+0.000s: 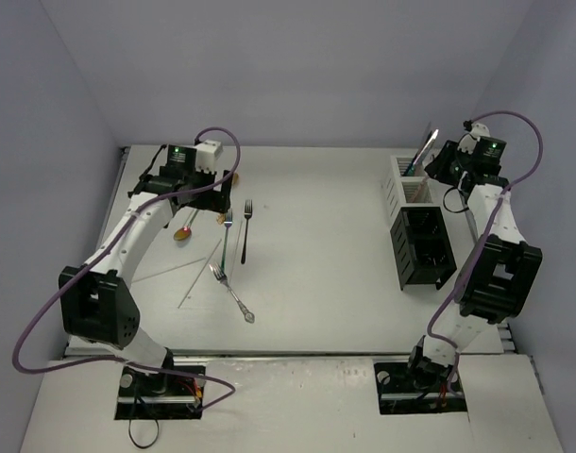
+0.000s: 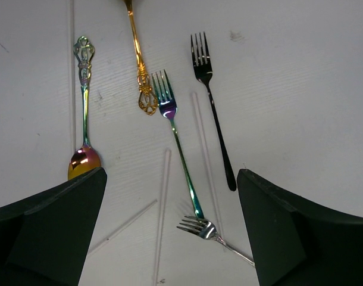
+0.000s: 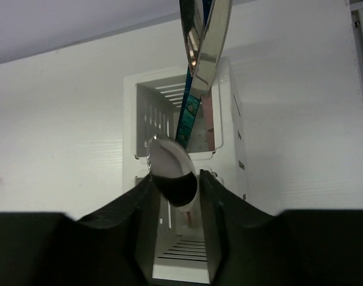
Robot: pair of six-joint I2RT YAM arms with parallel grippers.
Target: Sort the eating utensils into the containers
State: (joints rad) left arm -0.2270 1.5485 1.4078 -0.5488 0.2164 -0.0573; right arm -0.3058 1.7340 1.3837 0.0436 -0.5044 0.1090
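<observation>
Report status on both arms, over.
Status: left gripper open, hovering over teal fork. Right gripper shut on silver spoon above white box, blue knife inside. No obstruction seen.

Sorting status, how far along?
Done: a blue utensil stands in the white slatted box. In hand: right end effector grips a silver spoon over it. Left: three forks, an iridescent spoon, a gold utensil and pale sticks on the table under the open left end effector.
</observation>
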